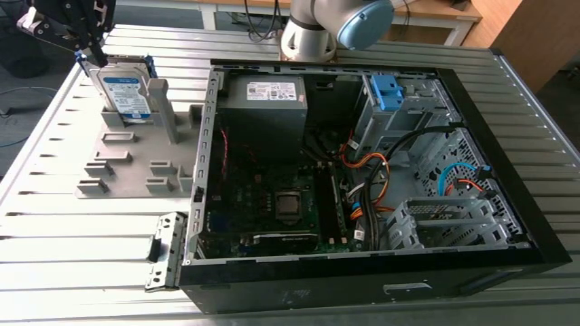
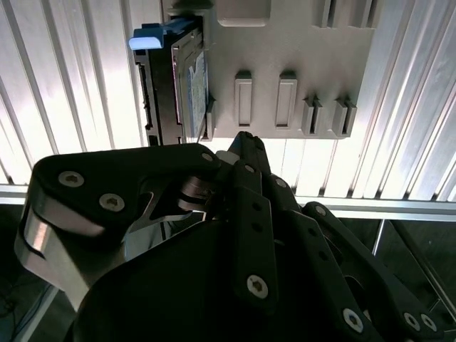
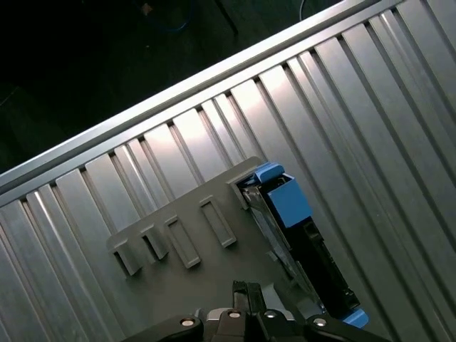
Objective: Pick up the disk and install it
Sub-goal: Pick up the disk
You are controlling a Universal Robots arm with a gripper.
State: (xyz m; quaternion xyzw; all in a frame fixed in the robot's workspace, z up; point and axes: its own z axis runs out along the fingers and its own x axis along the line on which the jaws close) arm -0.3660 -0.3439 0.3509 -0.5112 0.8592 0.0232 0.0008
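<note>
At the exterior view's left, on a slatted metal table (image 1: 81, 231): grey slotted holder (image 1: 118, 166), with the disk (image 1: 125, 92) standing upright on edge in its far slot, blue frame along the top.

To the right: open computer case (image 1: 363, 288), holding, left to right, a grey power supply (image 1: 267, 102) with the motherboard (image 1: 272, 197) nearer the camera, orange and black cables (image 1: 371, 173), a bare blue bracket (image 1: 387, 92) in the far bay, and a metal drive cage (image 1: 449, 221).

Gripper (image 1: 91, 53) hanging at the upper left, pointing down, just above the disk's top edge; contact not discernible. Jaws drawn close together, nothing between them, in both wrist views. Arm base (image 1: 313, 30) behind the case.
</note>
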